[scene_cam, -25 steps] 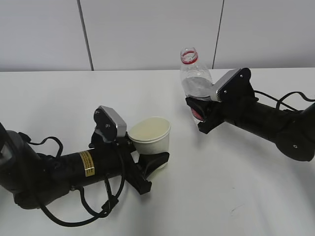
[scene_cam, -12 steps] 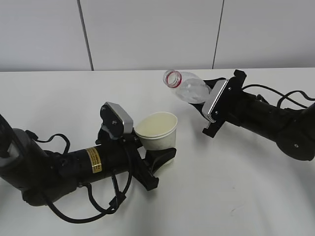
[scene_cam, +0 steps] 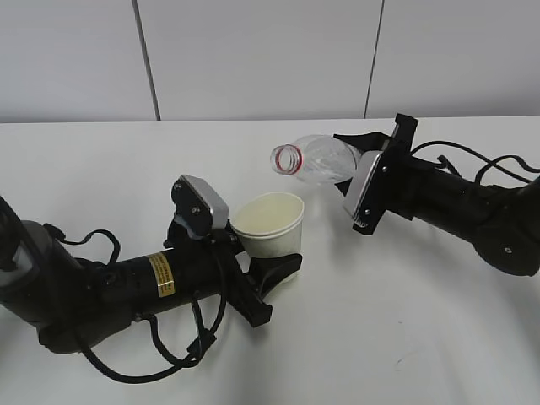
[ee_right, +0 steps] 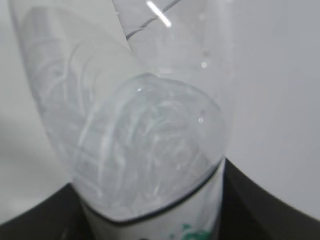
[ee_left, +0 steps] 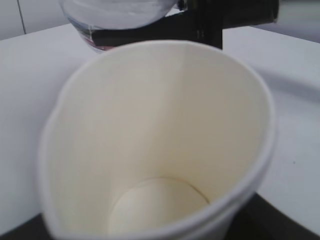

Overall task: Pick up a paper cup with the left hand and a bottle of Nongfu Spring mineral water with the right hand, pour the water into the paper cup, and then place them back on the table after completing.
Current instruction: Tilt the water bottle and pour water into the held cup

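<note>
Since a second ago we have tipped the bottle (scene_cam: 325, 160) — clenched in our right claw (scene_cam: 364, 181) — mouth-first over the cup (scene_cam: 268, 224), gripped by our left claw (scene_cam: 253, 274) to catch the pour.

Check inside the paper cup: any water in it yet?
The paper cup looks dry: bare pale walls and a bare round bottom, no liquid visible. The near inner wall is hidden below its rim. The bottle is tipped beside it.

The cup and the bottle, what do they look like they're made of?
Cup: likely paper, matte cream-white, with a thin rolled rim and a seamed disc bottom seen in the left wrist view. Bottle: clear, glossy thin plastic; you see through its wall, and it has a red neck ring.
</note>
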